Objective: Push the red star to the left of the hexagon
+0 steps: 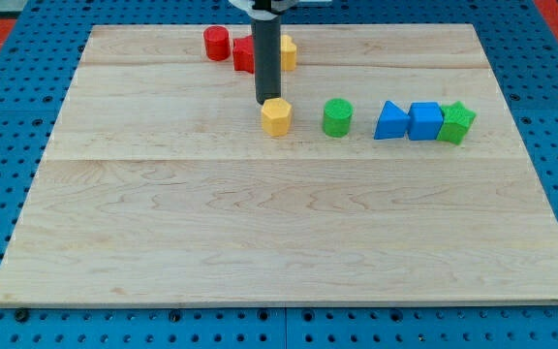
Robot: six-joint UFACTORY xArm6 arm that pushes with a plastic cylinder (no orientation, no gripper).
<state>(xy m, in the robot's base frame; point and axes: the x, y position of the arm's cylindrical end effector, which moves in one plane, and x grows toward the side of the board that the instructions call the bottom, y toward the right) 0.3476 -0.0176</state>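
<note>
The red star [243, 54] lies near the view's top, partly hidden behind the rod. A red cylinder [217, 43] sits just to its left. A yellow block [288, 51] sits to the right of the rod, partly hidden; its shape is unclear. The yellow hexagon [277, 117] lies lower, near the board's middle. My tip [267, 102] stands just above the hexagon's upper left edge, touching or nearly touching it, and below the red star.
A green cylinder [337, 117] lies right of the hexagon. Further right sit a blue triangle [389, 122], a blue cube [425, 121] and a green star [456, 123] in a tight row. The wooden board [260, 233] lies on a blue pegboard.
</note>
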